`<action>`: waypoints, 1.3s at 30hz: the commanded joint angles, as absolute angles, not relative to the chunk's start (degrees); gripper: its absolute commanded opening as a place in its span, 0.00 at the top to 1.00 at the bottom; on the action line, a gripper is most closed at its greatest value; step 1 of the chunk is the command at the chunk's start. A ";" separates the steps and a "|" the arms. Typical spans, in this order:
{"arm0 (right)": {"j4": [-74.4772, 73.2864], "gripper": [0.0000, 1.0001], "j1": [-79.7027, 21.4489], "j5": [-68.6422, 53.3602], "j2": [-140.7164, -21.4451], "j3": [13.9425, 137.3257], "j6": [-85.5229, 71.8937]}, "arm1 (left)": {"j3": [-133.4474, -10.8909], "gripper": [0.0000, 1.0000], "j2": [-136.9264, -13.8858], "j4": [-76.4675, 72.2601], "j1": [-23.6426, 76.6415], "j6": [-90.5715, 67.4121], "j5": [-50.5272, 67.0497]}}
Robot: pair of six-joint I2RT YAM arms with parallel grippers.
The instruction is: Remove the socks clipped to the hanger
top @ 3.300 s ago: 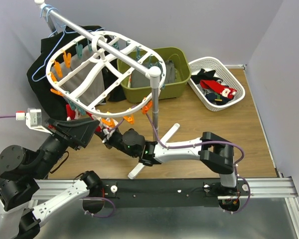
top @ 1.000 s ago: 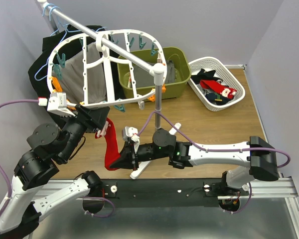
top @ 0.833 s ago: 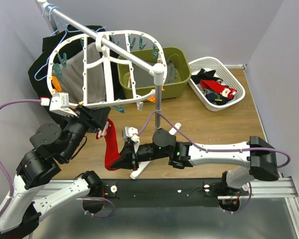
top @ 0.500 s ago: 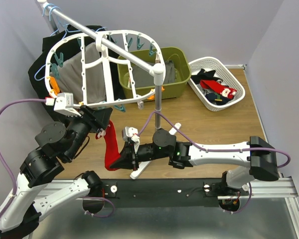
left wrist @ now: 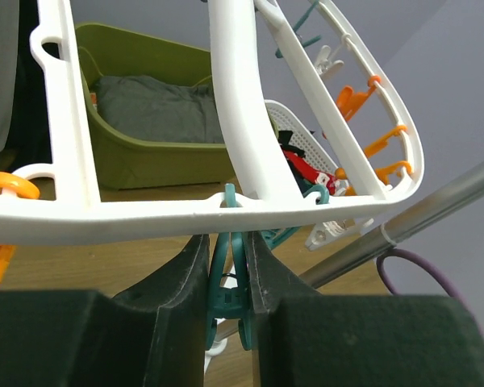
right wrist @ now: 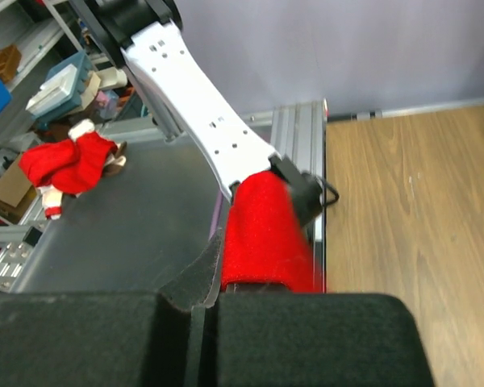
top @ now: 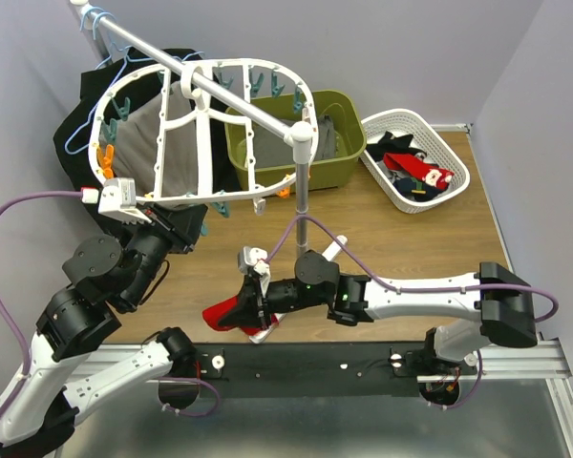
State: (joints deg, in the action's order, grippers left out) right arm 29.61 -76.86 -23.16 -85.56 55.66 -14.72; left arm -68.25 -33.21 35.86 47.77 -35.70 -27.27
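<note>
The white oval hanger (top: 199,122) hangs tilted from the rack bar, ringed with orange and teal pegs. My left gripper (top: 183,229) reaches up under its near rim (left wrist: 145,214). In the left wrist view its jaws (left wrist: 227,274) are squeezed onto a teal peg (left wrist: 226,294) that holds no sock. My right gripper (top: 251,303) is well above the table, toward its front edge, shut on a red sock (top: 227,315). The sock (right wrist: 266,234) sticks out past the right gripper (right wrist: 203,286). No other sock shows on the hanger.
The rack's upright pole (top: 301,196) stands just behind my right arm. A green bin (top: 349,143) with grey cloth and a white basket (top: 456,167) of socks sit at the back right. A black garment (top: 72,143) and a grey cloth (top: 177,134) hang behind the hanger.
The red sock came free of the peg and moved with my right gripper toward the table's front edge. My left jaws closed in on the teal peg.
</note>
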 commanded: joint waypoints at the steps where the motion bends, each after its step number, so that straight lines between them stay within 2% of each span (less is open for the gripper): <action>1: 26.99 0.99 -76.64 -19.69 -82.45 49.58 -18.97 | -69.17 0.97 -32.26 34.89 47.99 -35.42 -29.00; 10: 24.00 0.99 -76.64 -14.77 -75.42 37.01 -26.27 | -69.34 0.99 -32.34 34.28 47.99 -35.60 -29.09; 13: 18.91 0.99 -76.64 -7.15 -70.77 33.93 -29.07 | -69.70 0.99 -32.26 34.80 47.99 -35.77 -29.44; 16: 10.92 0.99 -76.64 8.83 -66.12 32.17 -34.42 | -69.79 0.98 -31.99 35.24 47.99 -36.38 -29.88; 17: 8.03 0.99 -76.64 17.93 -65.57 32.34 -36.02 | -69.70 0.98 -31.64 35.24 47.99 -36.47 -29.88; 20: -8.13 0.99 -76.55 34.73 -66.09 36.28 -46.29 | -69.61 0.98 -31.12 35.33 47.99 -36.83 -30.06; 23: -22.81 0.99 -76.03 45.04 -69.50 41.30 -56.40 | -69.61 0.98 -30.94 35.59 47.99 -36.91 -30.15; 27: -39.68 0.99 -71.65 49.65 -75.75 47.36 -66.78 | -69.52 0.97 -30.85 35.68 47.99 -37.09 -30.06; 31: -44.30 0.99 -65.76 51.94 -77.17 50.88 -69.96 | -69.52 0.98 -30.85 35.68 47.99 -37.44 -29.53; 35: -35.09 0.99 -56.62 50.37 -72.17 51.24 -57.78 | -68.82 0.98 -30.41 35.68 47.99 -37.97 -29.27; 38: -28.05 0.99 -46.09 44.77 -70.14 53.17 -47.22 | -68.29 0.98 -30.06 35.77 47.99 -38.50 -28.83; 39: -24.38 0.99 -39.36 42.21 -70.05 54.74 -44.59 | -68.12 0.98 -29.88 35.86 47.99 -38.67 -28.74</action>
